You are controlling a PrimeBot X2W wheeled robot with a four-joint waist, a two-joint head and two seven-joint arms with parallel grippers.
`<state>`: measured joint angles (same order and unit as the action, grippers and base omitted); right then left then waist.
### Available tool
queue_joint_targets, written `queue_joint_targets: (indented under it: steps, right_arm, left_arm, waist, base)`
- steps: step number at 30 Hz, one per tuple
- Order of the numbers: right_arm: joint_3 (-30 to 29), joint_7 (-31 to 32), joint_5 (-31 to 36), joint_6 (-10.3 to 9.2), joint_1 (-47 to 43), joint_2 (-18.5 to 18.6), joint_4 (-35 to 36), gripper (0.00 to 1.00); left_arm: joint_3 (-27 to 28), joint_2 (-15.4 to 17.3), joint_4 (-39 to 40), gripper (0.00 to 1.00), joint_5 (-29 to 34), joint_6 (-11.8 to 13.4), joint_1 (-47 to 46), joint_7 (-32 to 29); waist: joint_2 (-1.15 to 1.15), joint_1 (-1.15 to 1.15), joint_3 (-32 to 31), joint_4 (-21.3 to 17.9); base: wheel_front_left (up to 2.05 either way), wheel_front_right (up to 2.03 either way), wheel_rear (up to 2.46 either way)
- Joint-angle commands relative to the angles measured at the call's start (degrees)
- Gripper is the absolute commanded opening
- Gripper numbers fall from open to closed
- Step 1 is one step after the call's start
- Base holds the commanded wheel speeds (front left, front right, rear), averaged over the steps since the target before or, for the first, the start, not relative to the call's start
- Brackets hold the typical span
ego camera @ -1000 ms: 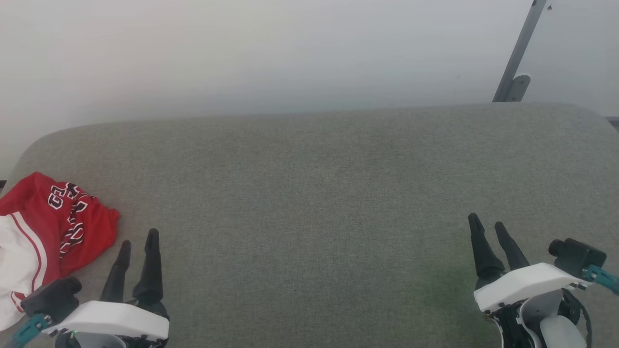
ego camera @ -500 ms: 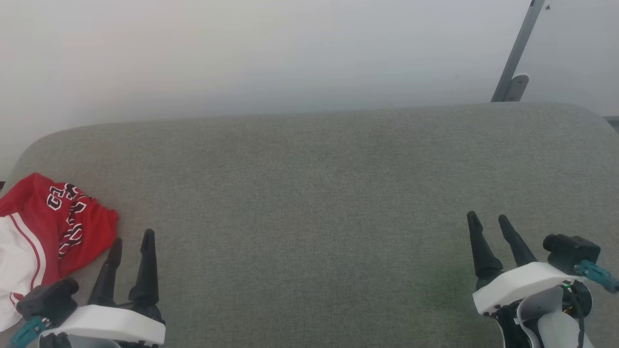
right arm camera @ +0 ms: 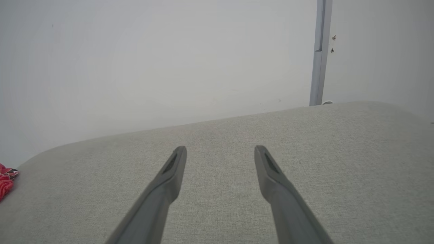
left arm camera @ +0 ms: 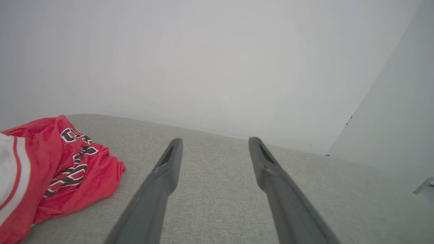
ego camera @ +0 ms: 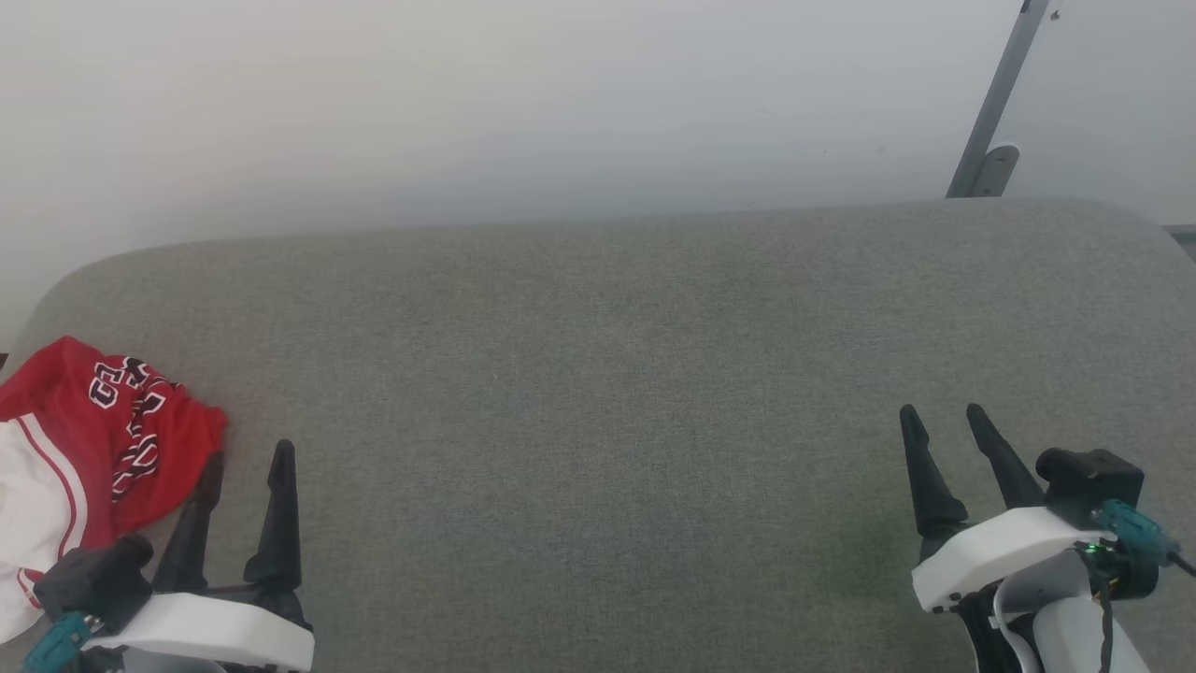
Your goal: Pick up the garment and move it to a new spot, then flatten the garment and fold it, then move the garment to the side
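Looking down from the head camera, I see the garment (ego camera: 84,439) crumpled in a red-and-white heap at about 8 o'clock, on the left end of the grey fabric cushion (ego camera: 598,374). My left gripper (ego camera: 249,452) sits at 7 o'clock just beside the heap's right edge, jaws spread wide and holding nothing, fingers pointing toward 12. My right gripper (ego camera: 940,410) is at 4 o'clock, well apart from the garment, jaws likewise open and empty.
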<state>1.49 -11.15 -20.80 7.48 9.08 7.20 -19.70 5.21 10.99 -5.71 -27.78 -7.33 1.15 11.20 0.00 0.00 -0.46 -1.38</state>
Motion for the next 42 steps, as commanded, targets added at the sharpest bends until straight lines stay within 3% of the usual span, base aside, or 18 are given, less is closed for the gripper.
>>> queue_joint_targets:
  steps: [1, 27, 42]
  right_arm:
    - [0.06, -0.62, 1.5, 0.02, 0.87, 0.16, 0.4, 1.0]
    - [1.17, -3.71, 14.65, 0.01, 1.24, 0.81, 0.42, 1.0]
    - [1.25, -4.18, 17.02, 0.01, 1.06, 0.7, 0.52, 1.0]
  left_arm:
    - [0.11, 0.52, 0.62, 1.0, 1.37, -0.14, 0.48, 0.51]
    - [-0.33, 2.45, 2.1, 1.0, 11.41, -0.18, 2.18, 3.58]
    - [-0.02, 2.66, 2.14, 1.0, 12.87, -0.15, 2.06, 4.07]
  waist:
    - [0.0, 0.0, -0.01, -0.01]
    - [0.0, 0.0, -0.12, 0.06]
    - [0.0, 0.0, -0.14, -0.03]
  base:
    - [0.0, 0.0, 0.0]
    - [0.0, 0.0, 0.0]
    - [0.0, 0.0, 0.0]
